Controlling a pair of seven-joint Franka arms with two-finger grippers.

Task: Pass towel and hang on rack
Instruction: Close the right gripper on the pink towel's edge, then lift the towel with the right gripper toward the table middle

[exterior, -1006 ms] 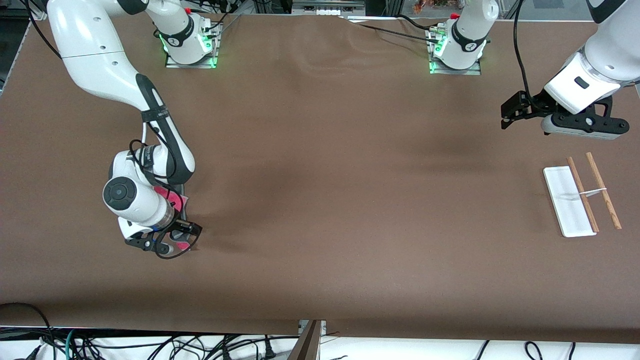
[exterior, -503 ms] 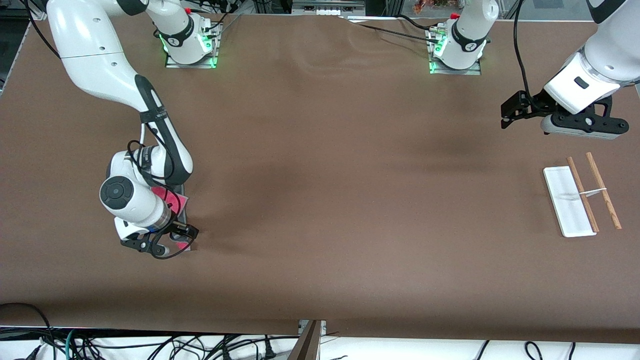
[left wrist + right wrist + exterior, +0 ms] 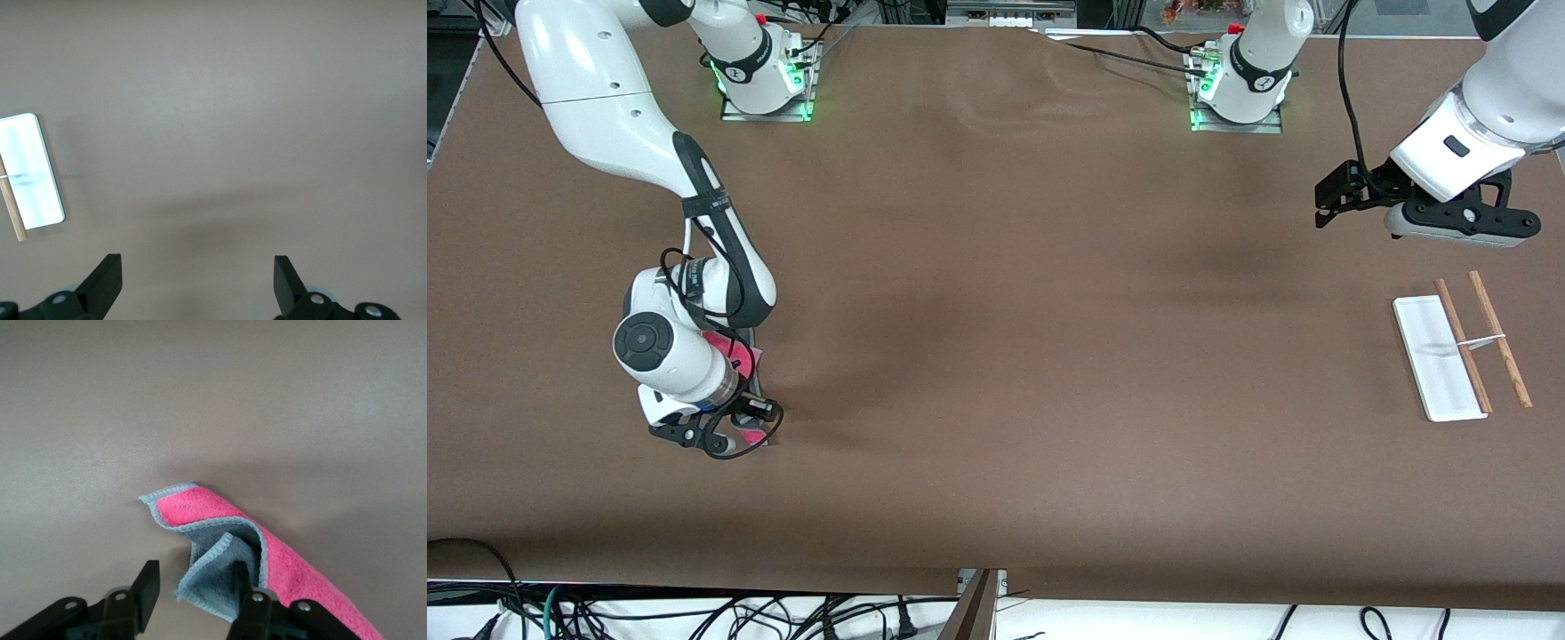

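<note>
The pink-red towel with grey edging lies on the table toward the right arm's end, mostly hidden under the right hand. In the right wrist view the towel is folded, with its grey reverse flap turned up. My right gripper is down at the towel, open, and its fingers stand either side of the grey flap's edge. The rack, a white base with two wooden rods, lies toward the left arm's end. My left gripper waits open and empty in the air beside the rack.
The brown table cover is bare between the towel and the rack. The arm bases stand at the table edge farthest from the front camera. Cables hang below the table's edge nearest to the front camera.
My right hand has shifted slightly over the towel, staying low on it. The left arm has barely moved.
</note>
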